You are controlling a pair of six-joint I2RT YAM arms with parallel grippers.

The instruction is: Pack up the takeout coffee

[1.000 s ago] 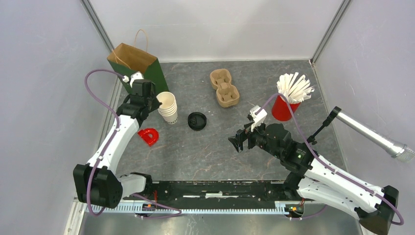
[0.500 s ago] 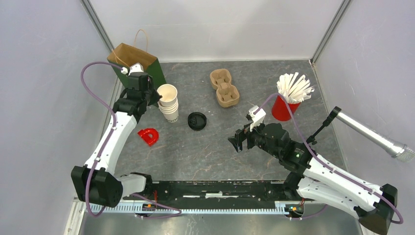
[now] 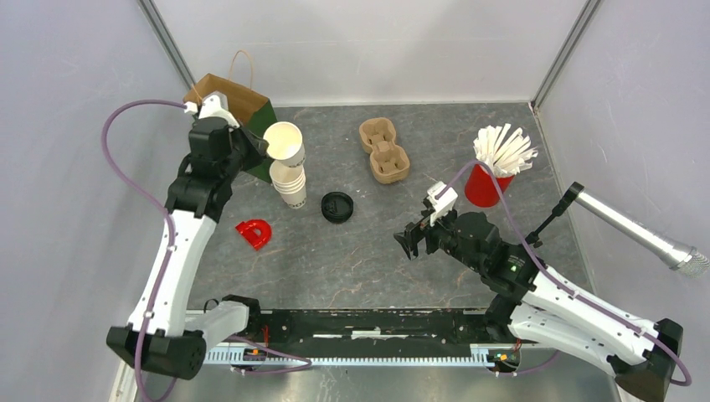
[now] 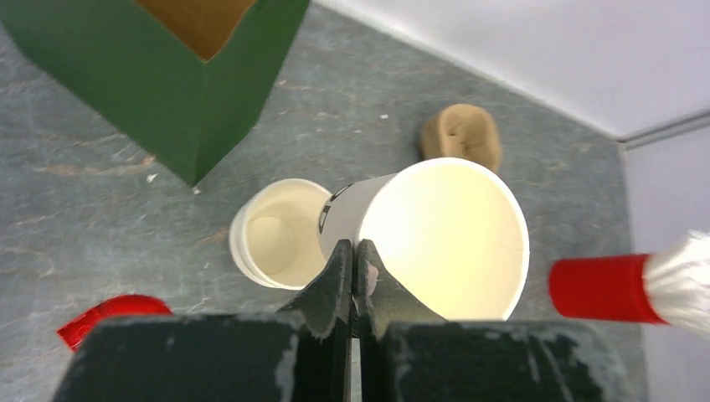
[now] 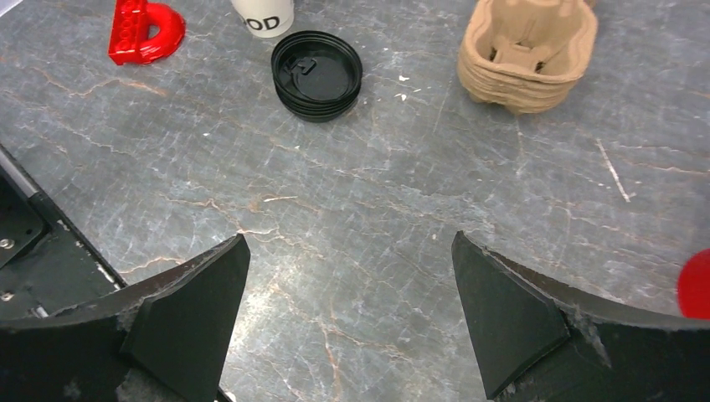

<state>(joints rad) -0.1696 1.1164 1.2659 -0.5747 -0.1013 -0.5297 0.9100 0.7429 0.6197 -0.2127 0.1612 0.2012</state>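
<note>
green paper bag stands open-mouthed at the far-left corner, probably so the packed drink can drop straight in
pulp cup carrier sits mid-back, wells up, ready to take a cup
red cup of straws is parked far right, well apart from the work
cup stack stands upright just beside the bag, mouths up
left gripper has its jaws closed tight, pinching the rim wall of the printed white cup, one finger inside and one outside; a rim pinch looks like the only grip that frees a single nested cup
that cup is the task item: held tilted in the air directly above the stack, close to the bag, no lid on it yet
black lids lie flat on the table right of the stack, near the idle arm
right gripper hovers spread fully wide over bare table, holding nothing; my guess is it's staged for a lid
red plastic piece lies near the left arm, purpose unclear

counts: 1 bag, 1 carrier pile (two wells, nested layers unreadable), 1 straw cup with many straws, 1 stack of several cups (exact number unclear), 1 held cup, lids look like a few nested, 1 red piece
</note>
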